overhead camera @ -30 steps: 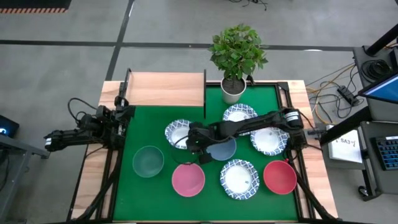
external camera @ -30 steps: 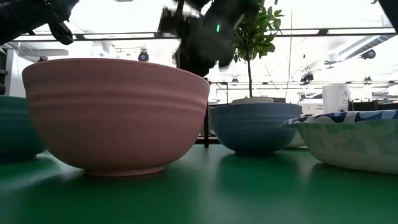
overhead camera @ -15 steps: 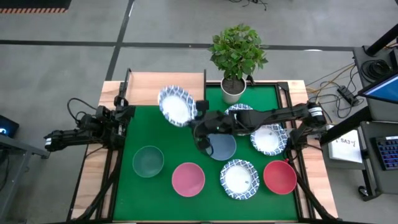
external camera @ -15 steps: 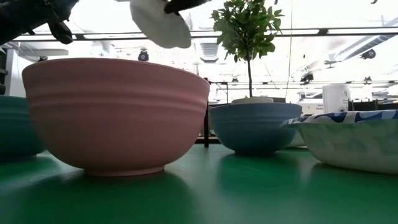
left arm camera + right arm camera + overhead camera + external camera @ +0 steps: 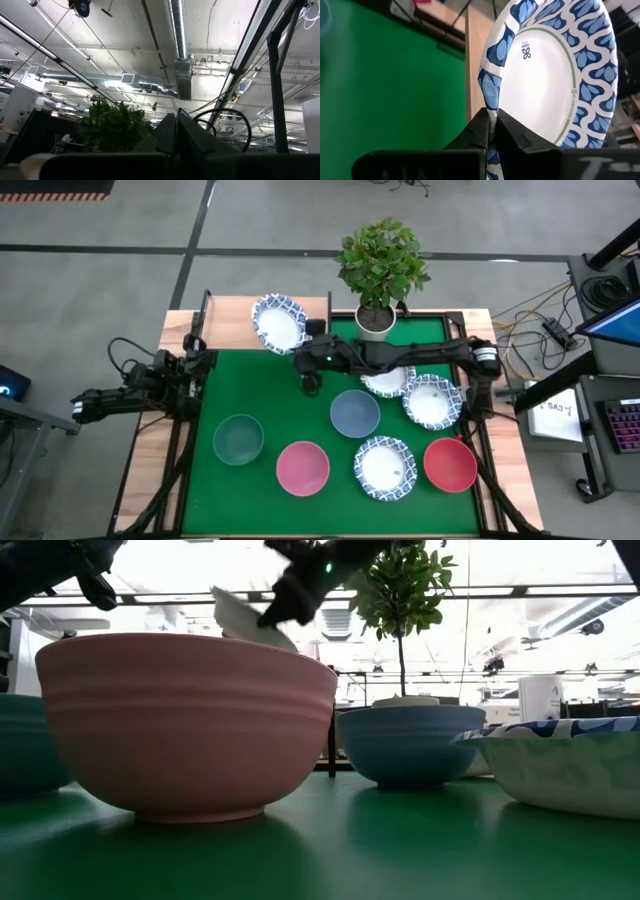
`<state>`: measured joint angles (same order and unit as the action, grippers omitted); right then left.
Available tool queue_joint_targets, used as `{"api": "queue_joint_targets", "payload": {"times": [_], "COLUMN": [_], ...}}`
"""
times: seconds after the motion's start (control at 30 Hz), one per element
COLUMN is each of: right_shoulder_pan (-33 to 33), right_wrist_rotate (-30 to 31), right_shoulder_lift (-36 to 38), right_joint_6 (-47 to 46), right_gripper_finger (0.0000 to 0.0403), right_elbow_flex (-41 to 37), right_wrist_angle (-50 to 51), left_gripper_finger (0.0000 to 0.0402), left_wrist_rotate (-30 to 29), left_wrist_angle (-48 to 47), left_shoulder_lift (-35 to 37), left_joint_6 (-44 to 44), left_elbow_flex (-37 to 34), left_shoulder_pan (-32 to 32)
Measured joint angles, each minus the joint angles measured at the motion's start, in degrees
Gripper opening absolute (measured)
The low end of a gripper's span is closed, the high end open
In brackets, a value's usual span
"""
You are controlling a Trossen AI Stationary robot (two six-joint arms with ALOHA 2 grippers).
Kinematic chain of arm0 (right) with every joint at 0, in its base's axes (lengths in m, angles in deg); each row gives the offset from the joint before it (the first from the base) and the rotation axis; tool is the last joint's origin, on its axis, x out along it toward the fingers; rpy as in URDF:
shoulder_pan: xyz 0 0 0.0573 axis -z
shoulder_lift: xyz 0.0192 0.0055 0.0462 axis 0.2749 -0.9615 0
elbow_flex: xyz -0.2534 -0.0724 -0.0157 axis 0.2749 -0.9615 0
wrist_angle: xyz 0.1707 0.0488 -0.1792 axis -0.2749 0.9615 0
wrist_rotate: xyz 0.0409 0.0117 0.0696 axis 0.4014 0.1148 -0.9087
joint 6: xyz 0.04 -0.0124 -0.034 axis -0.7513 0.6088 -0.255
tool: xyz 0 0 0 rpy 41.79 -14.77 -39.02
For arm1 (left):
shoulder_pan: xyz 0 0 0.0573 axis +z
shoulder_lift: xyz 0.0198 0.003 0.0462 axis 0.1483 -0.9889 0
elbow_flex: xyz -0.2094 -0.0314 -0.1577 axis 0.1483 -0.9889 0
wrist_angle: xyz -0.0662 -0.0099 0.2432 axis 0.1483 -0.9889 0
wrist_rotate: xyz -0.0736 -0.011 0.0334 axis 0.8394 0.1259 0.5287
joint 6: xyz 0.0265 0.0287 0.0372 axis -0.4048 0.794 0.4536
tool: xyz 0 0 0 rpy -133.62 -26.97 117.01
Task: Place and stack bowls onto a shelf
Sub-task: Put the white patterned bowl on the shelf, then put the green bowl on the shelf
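Nearest the low camera stands the pink bowl point(image 5: 185, 720), with the grey-blue bowl point(image 5: 408, 740) behind it on the green table point(image 5: 300, 380); both sit where they were a second ago. The difference is the white bowl with the blue patterned rim point(image 5: 279, 323): a second ago it lay on the table beside the grey-blue bowl, half a second ago it was lifted and tilted, and now it hangs over the light-wood shelf point(image 5: 235, 322) at the table's far left corner; the right gripper point(image 5: 491, 131) is clenched on its rim, the bowl standing tilted on edge. Inside, a thin green ring circles the white centre and a small four-petal mark sits near the rim; no wording is readable. The left gripper point(image 5: 205, 360) is closed and empty, waiting at the table's left edge; the plant point(image 5: 381, 265) stands beyond.
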<state>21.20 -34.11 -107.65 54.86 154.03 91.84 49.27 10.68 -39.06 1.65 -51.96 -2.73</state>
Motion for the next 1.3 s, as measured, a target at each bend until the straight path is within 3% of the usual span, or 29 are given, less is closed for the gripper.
{"api": "queue_joint_targets", "payload": {"times": [0.2, 0.53, 0.73, 0.9, 1.13, 1.3], "right_shoulder_pan": [1.13, 1.28, 0.05, -2.98, -8.8, -14.0], "right_wrist_rotate": [3.15, 5.98, 10.85, 10.77, 9.81, 9.82], "right_shoulder_lift": [-2.73, -3.54, -2.31, 0.27, 5.72, 10.7], "right_joint_6": [-1.4, -1.91, -5.01, -8.48, -20.43, -26.0], "right_gripper_finger": [0.0021, 0.012, 0.0156, 0.016, 0.0144, 0.0136], "right_elbow_flex": [0.0, 0.0, 0.0, 0.0, -0.64, -8.71], "right_wrist_angle": [-1.06, -1.71, -0.39, 4.89, 21.1, 22.16], "left_gripper_finger": [0.0, 0.0, 0.0, 0.0, 0.0, 0.0], "left_wrist_rotate": [0.0, 0.0, 0.0, 0.0, 0.08, 3.77], "left_wrist_angle": [0.02, 0.01, 0.0, -0.3, -1.68, -5.1], "left_shoulder_lift": [0.0, 0.0, 0.0, 0.0, -0.22, -3.26], "left_joint_6": [0.04, 0.57, 0.57, 0.57, 0.6, -4.83], "left_elbow_flex": [0.0, 0.0, 0.0, 0.0, 0.02, 2.76], "left_shoulder_pan": [0.0, 0.0, 0.0, 0.0, -0.02, -0.07]}}
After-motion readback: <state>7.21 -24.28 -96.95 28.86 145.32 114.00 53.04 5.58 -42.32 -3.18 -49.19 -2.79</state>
